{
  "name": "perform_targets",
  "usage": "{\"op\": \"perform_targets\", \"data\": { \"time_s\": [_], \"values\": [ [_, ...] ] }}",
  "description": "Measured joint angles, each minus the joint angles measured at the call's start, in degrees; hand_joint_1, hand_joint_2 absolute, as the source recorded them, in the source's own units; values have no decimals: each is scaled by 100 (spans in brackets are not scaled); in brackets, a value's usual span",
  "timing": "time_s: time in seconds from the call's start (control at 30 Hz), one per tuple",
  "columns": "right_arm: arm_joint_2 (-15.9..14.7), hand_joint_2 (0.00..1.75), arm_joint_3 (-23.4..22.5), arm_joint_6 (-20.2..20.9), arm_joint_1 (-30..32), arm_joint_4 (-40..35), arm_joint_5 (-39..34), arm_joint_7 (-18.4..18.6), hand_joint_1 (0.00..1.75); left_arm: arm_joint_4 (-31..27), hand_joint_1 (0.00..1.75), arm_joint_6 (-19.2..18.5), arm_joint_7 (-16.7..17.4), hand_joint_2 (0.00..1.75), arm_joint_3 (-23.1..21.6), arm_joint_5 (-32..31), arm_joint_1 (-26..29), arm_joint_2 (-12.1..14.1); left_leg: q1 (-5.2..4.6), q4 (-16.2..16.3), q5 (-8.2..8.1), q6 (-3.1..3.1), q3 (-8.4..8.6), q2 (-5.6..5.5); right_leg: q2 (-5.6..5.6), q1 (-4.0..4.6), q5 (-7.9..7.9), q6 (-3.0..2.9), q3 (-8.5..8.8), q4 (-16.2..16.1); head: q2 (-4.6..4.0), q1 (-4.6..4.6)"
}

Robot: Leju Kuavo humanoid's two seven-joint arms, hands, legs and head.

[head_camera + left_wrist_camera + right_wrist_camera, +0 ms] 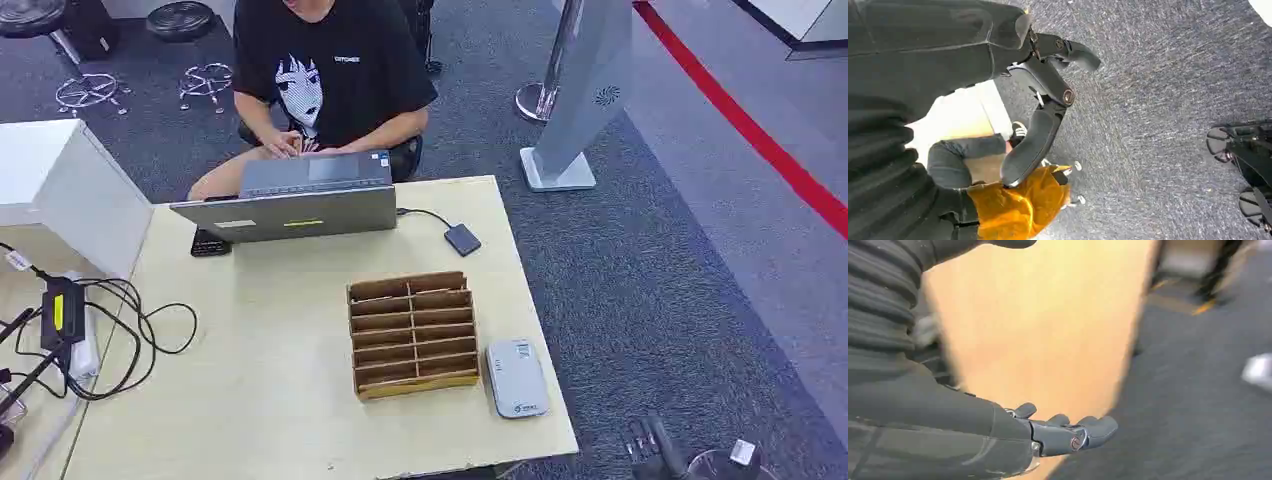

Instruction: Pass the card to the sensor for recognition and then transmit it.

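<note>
Right hand (1068, 432): fingers (1098, 427) stretched out side by side, loosely curved, nothing in them. Left hand (1048, 90): fingers apart, thumb away from the rest, also empty, hanging over carpet (1158, 100).

Step, as I read it: pre-grasp, nothing picked up yet. I can't pick out the card. My guess is it sits in the wooden slot rack (412, 335), but the slots are too small to tell.

Head view puts my right hand (655, 450) off the table's (260, 400) near corner, well short of the rack. The grey sensor pad (516, 377) lies between my fingers and the rack, just beside it.

Next move needs: raise the right hand over the table edge, clear the sensor, pinch a card from a slot, then lay it on the pad.

Beyond the rack: a small dark box on a cable (462, 239), a laptop (300, 200), a person (330, 70) typing. Loose cables (110, 330) on the far left side, out of my path.
</note>
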Motion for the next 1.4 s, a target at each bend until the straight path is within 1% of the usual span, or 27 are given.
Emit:
{"op": "perform_targets", "data": {
  "time_s": [0.17,0.3,0.4,0.47,0.53,0.63,0.83,0.97,1.13,1.33,1.4],
  "values": [
    [-267,175,-234,445,-418,-138,-780,-13,0,22,0,-39,-35,175,68,-164,-24,0,-1,2,1,1,1,1,1,-1,3,0,0,0,0,2],
    [-455,175,-213,999,-771,-352,-1205,-194,0,33,0,-42,-35,175,138,-238,-32,-2,-1,3,2,2,4,0,0,0,5,1,1,0,0,0],
    [-540,175,-38,1390,-943,-627,-1282,-474,0,39,0,-44,-33,175,170,-271,-32,-2,0,3,2,2,6,-1,0,0,5,1,1,1,0,0],
    [-553,175,118,1548,-978,-877,-1212,-689,0,44,0,-57,-33,175,195,-282,-32,-2,0,3,2,2,5,-1,0,1,5,1,1,1,0,0],
    [-553,175,266,1638,-974,-1121,-1099,-900,0,46,0,-66,-33,175,197,-286,-31,-2,0,2,2,2,6,-1,0,1,5,1,0,1,0,-2],
    [-527,175,452,1638,-895,-1577,-914,-1108,0,46,0,-83,-35,175,197,-291,-26,-4,-1,2,2,2,2,-3,-3,0,5,1,0,2,0,0],
    [-457,175,929,1552,-729,-2571,-394,-1576,0,46,0,-90,-35,175,197,-293,-26,-7,-1,2,2,2,3,-3,-3,0,5,1,0,1,0,0],
    [-405,175,1261,1329,-600,-3211,10,-1814,0,46,0,-88,-37,175,199,-300,-27,-7,0,2,2,2,3,-2,-2,0,5,1,0,1,0,0],
    [-383,175,1746,870,-477,-3793,439,-2002,0,46,0,-77,-39,175,199,-304,-29,-9,0,2,2,2,3,-3,-3,0,5,1,0,2,0,0],
    [-378,175,2514,50,-397,-4413,1138,-2197,0,46,0,-46,-39,175,199,-326,-28,-9,0,3,2,2,9,-1,0,0,5,1,-2,2,0,0],
    [-381,175,2662,-15,-408,-4500,1199,-2212,0,46,0,-42,-39,175,199,-326,-26,-9,1,2,2,2,5,-3,-3,1,5,1,2,2,0,0]
  ]
}}
